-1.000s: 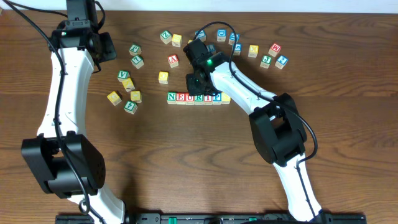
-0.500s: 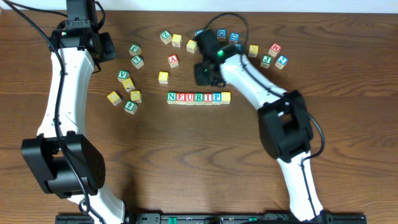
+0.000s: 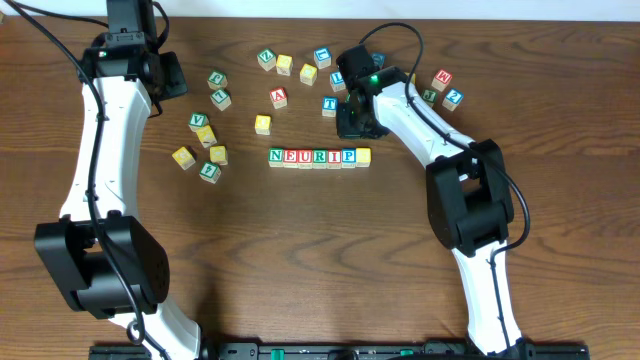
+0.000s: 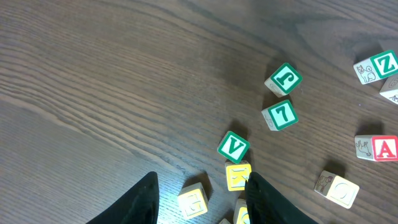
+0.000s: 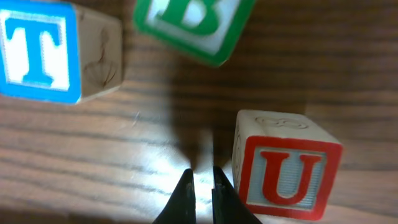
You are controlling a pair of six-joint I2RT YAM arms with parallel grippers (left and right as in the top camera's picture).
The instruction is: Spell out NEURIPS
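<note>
Seven cubes stand in a row mid-table: green N (image 3: 276, 156), red E (image 3: 290, 157), red U (image 3: 305, 157), green R (image 3: 319, 157), red I (image 3: 334, 157), blue P (image 3: 348, 156) and a plain yellow cube (image 3: 363, 156). My right gripper (image 3: 351, 122) hangs behind the row's right end, apart from it. In the right wrist view its jaws (image 5: 200, 186) are shut on nothing above bare wood, just left of a spare red U cube (image 5: 286, 165). My left gripper (image 3: 175, 75) is far back left; it stands open (image 4: 202, 202) high over loose cubes, holding nothing.
A blue T cube (image 5: 40, 53) and a green B cube (image 5: 193, 25) lie just beyond the right fingers. Loose cubes lie at the left (image 3: 205, 135), including green V (image 4: 234, 147), yellow K (image 4: 238, 175) and yellow G (image 4: 193, 200). More cubes lie at the back right (image 3: 440, 90).
My right gripper has moved from just behind the row back and to the right, leaving the yellow cube in the row. The left arm has not moved.
</note>
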